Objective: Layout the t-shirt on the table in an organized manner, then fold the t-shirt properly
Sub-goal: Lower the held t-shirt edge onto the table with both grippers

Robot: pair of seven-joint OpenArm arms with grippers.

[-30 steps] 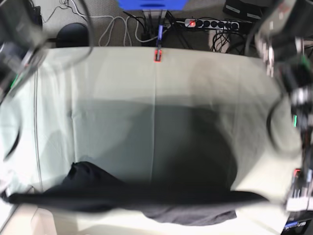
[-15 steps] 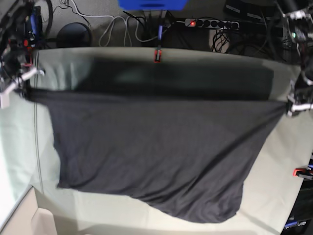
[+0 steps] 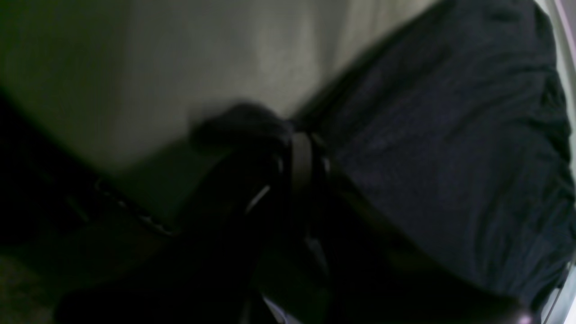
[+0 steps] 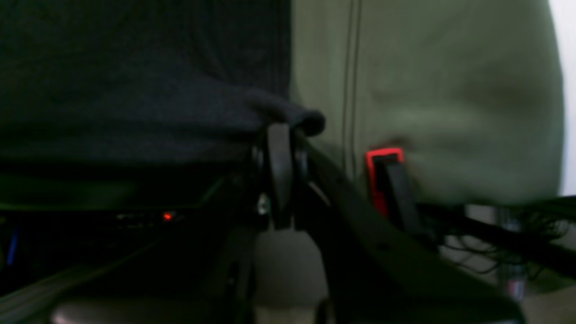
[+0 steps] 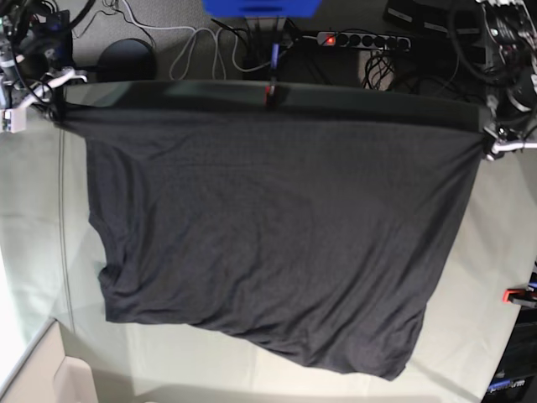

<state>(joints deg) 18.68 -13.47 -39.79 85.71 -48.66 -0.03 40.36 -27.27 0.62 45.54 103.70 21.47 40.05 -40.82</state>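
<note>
Across the bench [image 5: 33,218] the t-shirt [image 5: 268,227] is spread wide, its plain dark side up. Its far edge runs almost straight along the far side of the bench, from one arm to the other, and it is pulled tight between them. The near edge lies uneven, with soft folds at the lower left of the base view and a longer corner hanging toward the lower right.

On the left of the base view, the right fingers [image 5: 52,105] are shut on one far corner of the t-shirt. From the right wrist camera, a small roll of dark cloth sits pinched at the tips of the right fingers [image 4: 279,135], and a red clamp [image 4: 382,175] stands just beside, on the edge of the bench.

On the right of the base view, the left fingers [image 5: 489,144] are shut on the other far corner. The left wrist view is dark and blurred, but a bunch of cloth shows at the left fingers [image 3: 297,139]. Another red clamp [image 5: 270,94] sits at the far edge, touching the cloth's border.
</note>
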